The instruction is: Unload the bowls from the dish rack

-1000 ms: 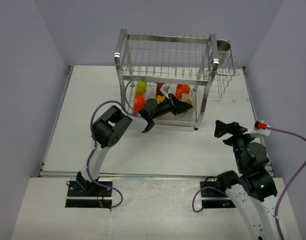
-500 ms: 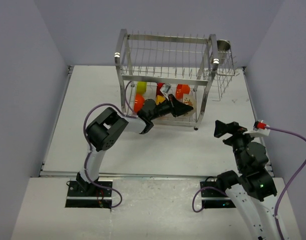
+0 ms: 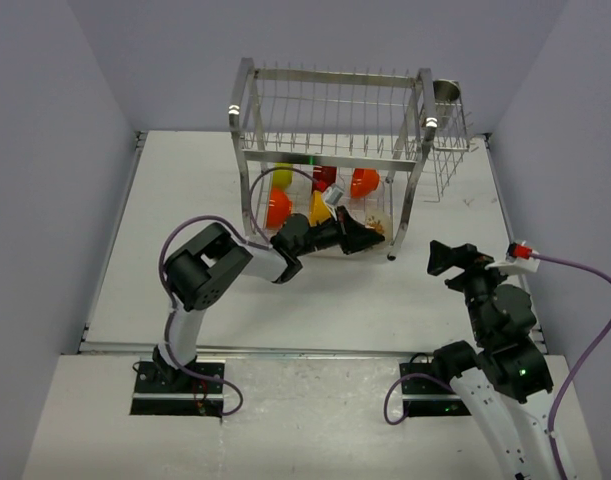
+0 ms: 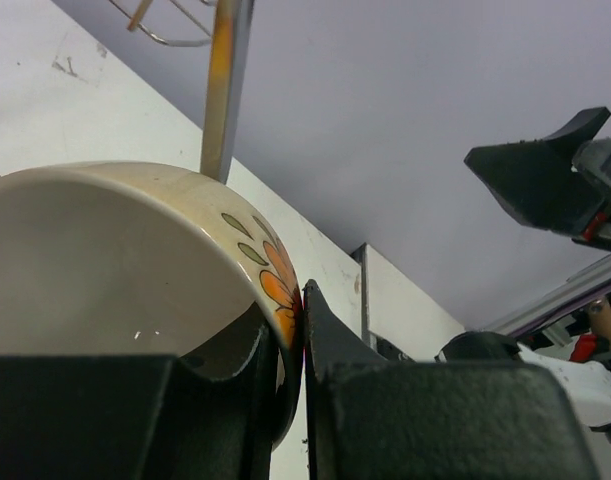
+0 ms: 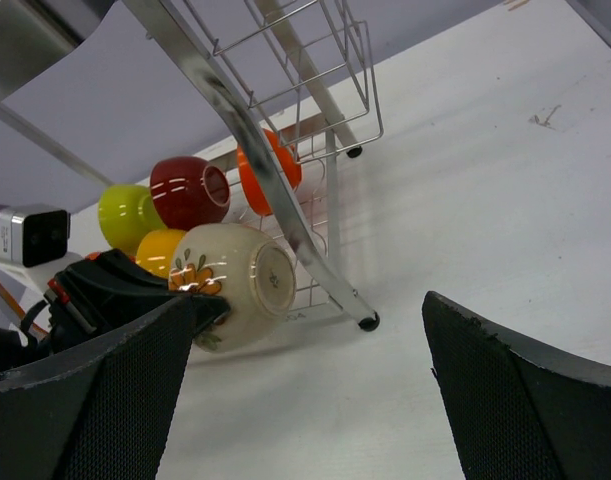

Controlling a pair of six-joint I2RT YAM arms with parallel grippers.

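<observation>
Seen from above, a steel rack stands at the top centre of a white counter. No bowl sits on the counter, so the unloading looks barely begun.

The left claw reaches into the lower tier, just right of the frame's centre. It is almost closed on the rim of the patterned bowl, with one finger inside and one outside. That bowl is by the rack's front right post and seems not yet clear of the wires. It lies on its side, mouth toward the frame's left and foot toward the right, its mouth-to-foot axis roughly level. Being round, it has no true long axis.

Five more sit behind it:
- a lime bowl
- a dark red bowl
- an orange bowl
- a yellow bowl
- an orange-red bowl

The right claw, at lower right, gapes wide and holds nothing.
</observation>
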